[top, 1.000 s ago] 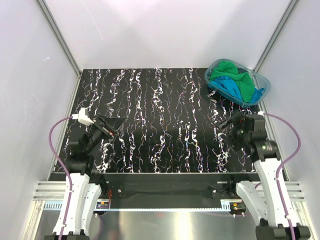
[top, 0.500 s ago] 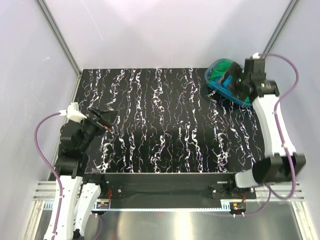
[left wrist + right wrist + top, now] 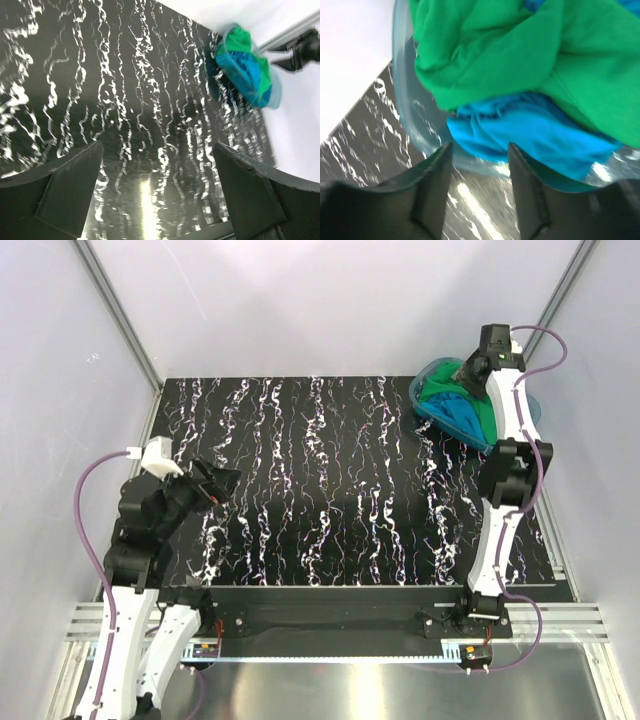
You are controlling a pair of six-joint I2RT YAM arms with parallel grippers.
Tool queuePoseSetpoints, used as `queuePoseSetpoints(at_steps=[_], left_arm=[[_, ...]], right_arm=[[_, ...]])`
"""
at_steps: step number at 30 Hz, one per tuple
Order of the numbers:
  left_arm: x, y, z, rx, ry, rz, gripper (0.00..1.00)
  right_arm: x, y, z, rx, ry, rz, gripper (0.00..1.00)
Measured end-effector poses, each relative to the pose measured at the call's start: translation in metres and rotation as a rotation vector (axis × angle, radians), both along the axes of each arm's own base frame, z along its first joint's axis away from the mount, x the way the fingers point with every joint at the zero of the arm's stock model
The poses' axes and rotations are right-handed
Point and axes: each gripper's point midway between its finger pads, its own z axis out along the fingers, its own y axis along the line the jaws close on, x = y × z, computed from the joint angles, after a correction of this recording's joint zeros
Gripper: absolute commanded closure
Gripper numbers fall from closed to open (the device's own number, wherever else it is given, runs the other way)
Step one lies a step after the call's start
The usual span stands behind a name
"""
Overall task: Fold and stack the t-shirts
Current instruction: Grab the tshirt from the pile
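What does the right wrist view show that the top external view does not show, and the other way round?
Only the right wrist view: the right gripper from close by, its jaws apart with nothing between them, near the rim of the tub, and the folds in the cloth. Only the top external view: the left gripper, open above the left part of the table, and both whole arms. Both views: the tub holding the green t-shirt and the turquoise t-shirts.

From above and behind the arms, the top camera takes in the whole surface (image 3: 330, 490). The left wrist camera looks low across it toward the far-corner tub (image 3: 415, 398) of t-shirts (image 3: 462, 418). The right wrist camera sits close over that tub, seen in all three views.
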Motion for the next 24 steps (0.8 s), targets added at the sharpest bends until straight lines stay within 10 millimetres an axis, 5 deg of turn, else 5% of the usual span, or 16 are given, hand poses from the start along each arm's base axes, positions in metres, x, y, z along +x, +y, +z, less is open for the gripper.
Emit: queuePoseSetpoints(at_steps=[7,15,24], left_arm=[[0.007,-0.003,0.003,0.172,-0.046,-0.091,0.02],[0.008,-0.002,-0.008,0.27,-0.038,-0.14,0.08],[0.007,-0.001,-0.013,0.31,-0.026,-0.161,0.09]], right_arm=[[0.017,-0.012,-0.041,0.114,0.025,-0.148,0.49],[0.035,-0.041,-0.035,0.148,-0.067,-0.255,0.5],[0.043,-0.056,-0.073,0.182,-0.042,-0.305,0.56]])
